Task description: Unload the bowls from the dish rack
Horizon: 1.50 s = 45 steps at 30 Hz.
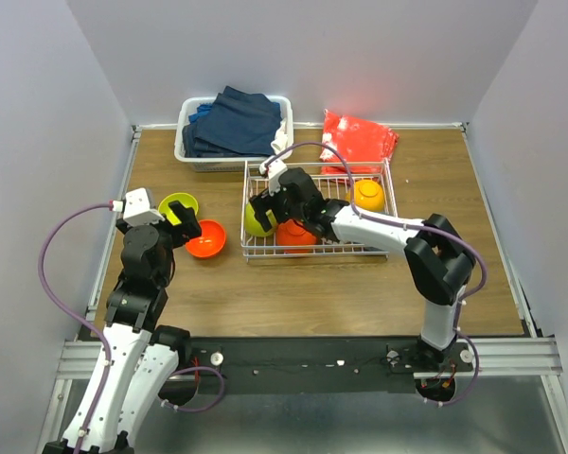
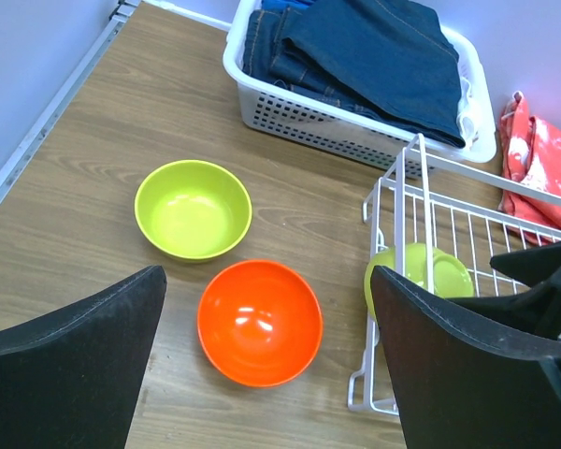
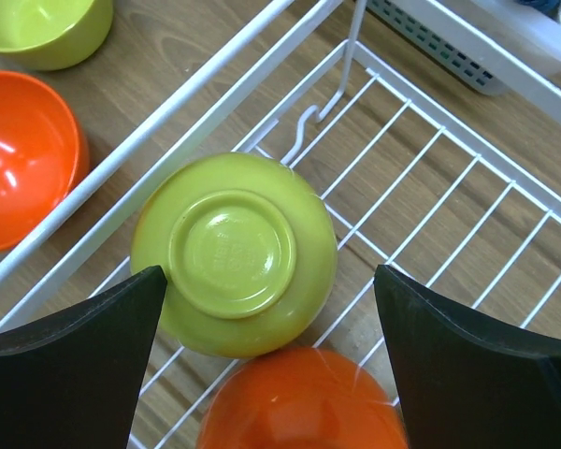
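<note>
**Desk:** Where do the arms stand?

**Photographer:** The left arm point(image 1: 142, 274) rises from the near table point(image 1: 312, 293) edge and bends forward. The left gripper point(image 2: 266, 279) hangs over bare wood just left of the dish rack point(image 1: 317, 256), fingers wide apart and holding nothing. Under it sits a red-orange bowl point(image 2: 259, 322), with a lime green bowl point(image 2: 193, 208) just beyond, both upright and outside the rack.

**Desk:** And the right?

**Photographer:** The right arm point(image 1: 388, 227) stretches leftward across the rack. The right gripper point(image 3: 269, 273) points down into the left end, fingers spread either side of an upturned lime bowl point(image 3: 234, 253). Whether they touch it is unclear. A second red-orange bowl point(image 3: 304, 398) presses against its right side. A yellow-orange bowl point(image 1: 367, 194) sits at the rack's far right. Behind are a white tub point(image 1: 185, 151) of blue clothes point(image 1: 237, 121) and a red bag point(image 1: 358, 137).
</note>
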Tool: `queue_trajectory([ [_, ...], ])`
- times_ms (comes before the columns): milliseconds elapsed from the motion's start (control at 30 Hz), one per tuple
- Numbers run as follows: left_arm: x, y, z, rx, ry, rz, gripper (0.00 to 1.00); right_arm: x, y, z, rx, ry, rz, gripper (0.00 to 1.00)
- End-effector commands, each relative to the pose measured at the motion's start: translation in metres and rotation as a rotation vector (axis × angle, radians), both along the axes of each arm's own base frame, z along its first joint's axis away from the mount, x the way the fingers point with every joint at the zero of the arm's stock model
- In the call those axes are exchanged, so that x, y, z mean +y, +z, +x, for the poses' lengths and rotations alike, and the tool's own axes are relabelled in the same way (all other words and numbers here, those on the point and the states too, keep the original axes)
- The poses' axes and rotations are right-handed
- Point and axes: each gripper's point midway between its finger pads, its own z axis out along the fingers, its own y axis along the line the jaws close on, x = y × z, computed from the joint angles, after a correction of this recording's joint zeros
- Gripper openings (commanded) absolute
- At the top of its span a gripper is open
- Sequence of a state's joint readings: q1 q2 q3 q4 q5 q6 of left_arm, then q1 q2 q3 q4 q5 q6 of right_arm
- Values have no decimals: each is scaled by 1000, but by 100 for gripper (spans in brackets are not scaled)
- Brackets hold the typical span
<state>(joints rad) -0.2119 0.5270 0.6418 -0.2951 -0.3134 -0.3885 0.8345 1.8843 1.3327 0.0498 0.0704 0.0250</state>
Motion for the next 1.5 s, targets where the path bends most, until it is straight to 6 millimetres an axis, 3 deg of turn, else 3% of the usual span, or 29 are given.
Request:
queue_trajectory([
  [0,-6,3,-4,-6,-40,6,99,-14,-7,23,-8,-53,-22,100],
  [333,-8,2,-4,-1,-49,5,99,-51,-2,74,-46,-191,-21,100],
  [533,-10,1,-4,-1,-60,4,99,-59,-5,93,-57,-235,-21,100],
  [800,-11,0,-4,0,-61,1,99,-48,19,81,-1,-225,111,100],
  [833,-11,0,-4,0,-61,1,99,-47,28,78,4,-219,145,100],
  [1067,-11,0,-3,0,-64,0,99,-43,48,68,173,-248,416,100],
  [1267,-12,0,-4,-1,-66,0,99,-30,44,67,382,-266,605,100],
  [1467,-12,1,-5,-7,-69,2,99,-22,24,72,514,-335,670,100],
])
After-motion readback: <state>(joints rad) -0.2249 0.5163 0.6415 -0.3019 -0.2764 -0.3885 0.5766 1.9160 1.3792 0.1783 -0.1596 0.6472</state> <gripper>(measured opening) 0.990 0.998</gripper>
